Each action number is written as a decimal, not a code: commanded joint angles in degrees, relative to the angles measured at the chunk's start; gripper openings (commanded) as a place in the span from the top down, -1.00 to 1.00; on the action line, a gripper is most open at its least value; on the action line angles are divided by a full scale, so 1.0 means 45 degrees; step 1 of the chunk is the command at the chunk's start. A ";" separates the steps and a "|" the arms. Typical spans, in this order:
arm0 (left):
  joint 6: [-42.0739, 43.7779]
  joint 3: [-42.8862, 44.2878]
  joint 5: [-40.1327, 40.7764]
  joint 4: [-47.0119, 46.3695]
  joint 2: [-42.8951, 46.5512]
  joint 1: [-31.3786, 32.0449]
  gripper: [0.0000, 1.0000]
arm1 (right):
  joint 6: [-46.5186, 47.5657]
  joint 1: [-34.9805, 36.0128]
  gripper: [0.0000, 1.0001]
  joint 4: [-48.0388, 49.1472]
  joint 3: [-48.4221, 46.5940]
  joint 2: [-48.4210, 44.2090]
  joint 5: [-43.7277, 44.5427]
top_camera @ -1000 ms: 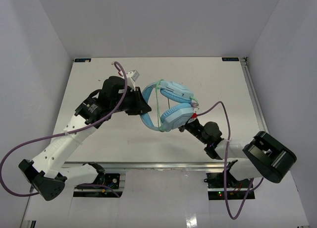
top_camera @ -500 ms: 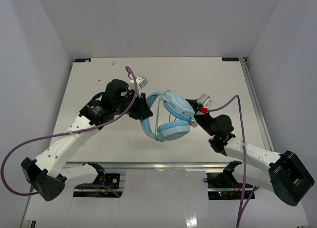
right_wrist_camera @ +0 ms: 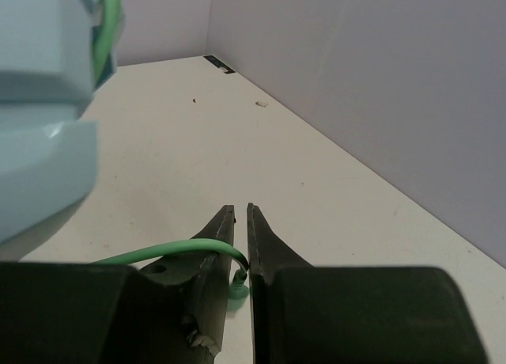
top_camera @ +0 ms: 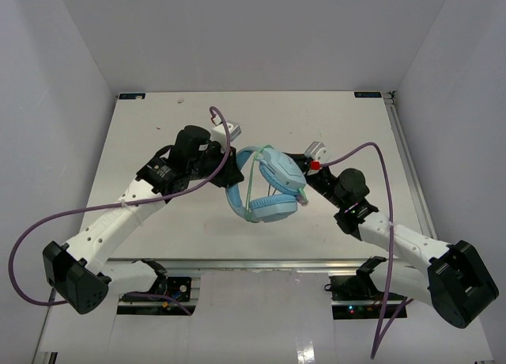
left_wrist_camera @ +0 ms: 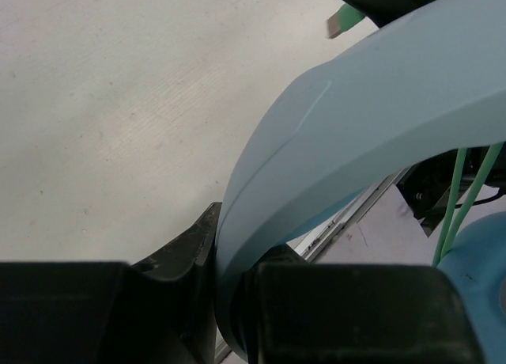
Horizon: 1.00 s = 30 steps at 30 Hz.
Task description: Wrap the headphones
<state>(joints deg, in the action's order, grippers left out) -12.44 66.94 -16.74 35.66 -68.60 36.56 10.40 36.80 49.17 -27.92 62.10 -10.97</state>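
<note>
Headphones [top_camera: 269, 186], light blue, sit gripped between the two arms: the left gripper [left_wrist_camera: 229, 255] has its black fingers [left_wrist_camera: 186, 249] pressed tight on the curved headband [left_wrist_camera: 356, 127], which curves across the right part of the left wrist view. The right gripper [right_wrist_camera: 241, 215] has its jaws drawn almost together with only a sliver of a gap, and the thin pale-green cord [right_wrist_camera: 170, 252] arches over one finger and drops into that gap, so it looks pinched there (the very end of the cord is tucked low between the fingers and hard to make out). From above, the left gripper [top_camera: 229, 174] meets the headband on its left side, the right gripper [top_camera: 304, 191] comes in just beside the earcups [top_camera: 278, 172] on the right, and the cord [top_camera: 251, 182] runs across the band. All this hangs over the middle of the white table [top_camera: 158, 119]; whether an earcup touches it I cannot tell. A purple cable [top_camera: 47, 221] loops off each arm.
</note>
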 commanded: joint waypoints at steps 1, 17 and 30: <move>0.0660 -0.0146 -0.1387 0.0934 0.0030 0.0334 1.00 | -0.0292 -0.0229 0.59 0.1182 -0.0573 0.0173 0.0227; 0.0900 0.0123 -0.0529 0.1415 -0.0119 0.0334 1.00 | 0.0407 -0.0229 0.57 0.0814 -0.0494 0.0523 0.0414; 0.3361 0.0807 0.1882 0.1685 -0.0920 0.0334 1.00 | 0.1621 -0.1211 0.64 -0.0729 -0.1455 0.0933 -0.0809</move>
<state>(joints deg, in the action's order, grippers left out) -3.58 69.13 -10.40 39.86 -72.91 37.23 15.81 33.29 42.73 -28.20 66.83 -13.28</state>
